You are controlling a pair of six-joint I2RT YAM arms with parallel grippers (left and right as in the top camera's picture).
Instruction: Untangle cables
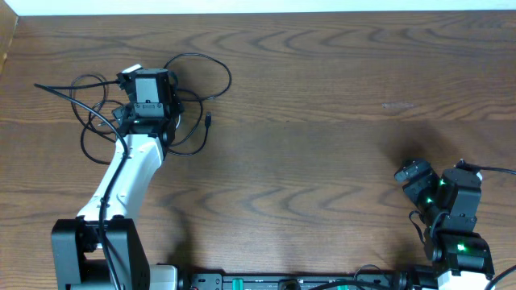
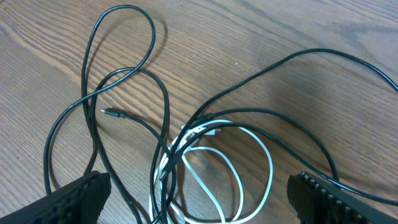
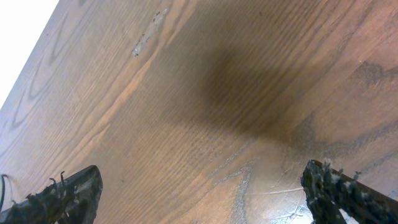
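Wood-grain table lies under both my arms. Near, on the right, my right gripper hangs with its fingers spread wide, gripping nothing. Farther off on the left, my left gripper hovers wide apart over the tangle: the white cable coils among loops of the black cable, whose small plug rests on the wood.

place: robot lab bench | cues: wood-grain table, left arm, right arm at edge
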